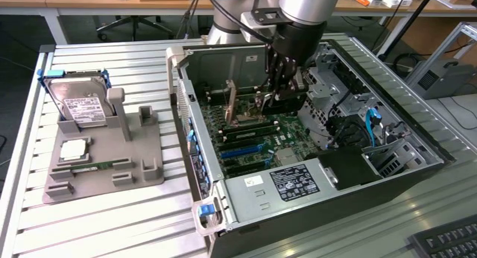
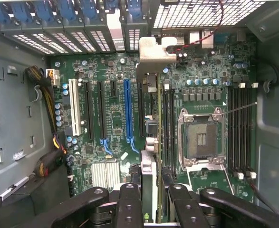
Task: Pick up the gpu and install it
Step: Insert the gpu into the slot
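Above the motherboard (image 2: 111,124), the gripper (image 2: 151,190) – jaws part-closed, clamped on the gpu (image 2: 151,57) – holds the card edge-on over the board's slots, so 1 of 2 steps looks done: picked up, apparently not yet seated in the board.

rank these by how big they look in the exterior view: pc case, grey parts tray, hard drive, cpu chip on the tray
1. pc case
2. grey parts tray
3. hard drive, propped up on the tray
4. cpu chip, clearly the smallest
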